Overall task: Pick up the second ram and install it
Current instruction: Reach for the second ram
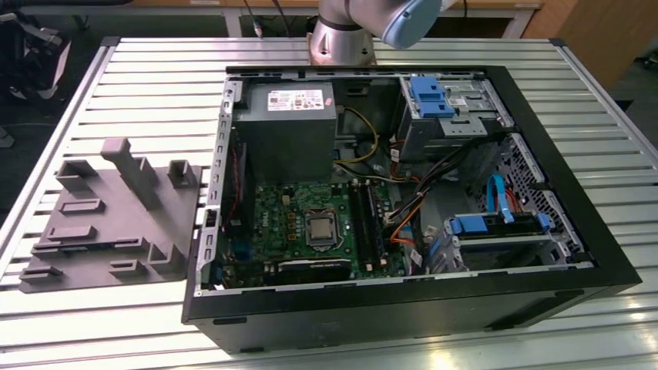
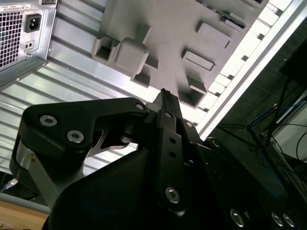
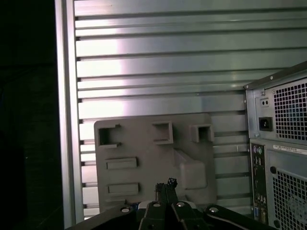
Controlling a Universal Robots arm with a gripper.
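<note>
Exterior view: dark strips stand in the motherboard slots [image 1: 368,220]. The second ram still lies in its holder on the grey tray.

Second wrist view: the end effector [image 2: 163,96] hangs over the grey tray [image 2: 163,28], fingertips pressed together on nothing.

First wrist view: the end effector [image 3: 166,184] is above the tray [image 3: 144,143].

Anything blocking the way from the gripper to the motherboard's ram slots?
Nothing visible lies across the ram slots; the computer case is open above them. Orange cables run beside them on the exterior view's right, not over them. The gripper hangs above the grey tray, outside the case.
</note>
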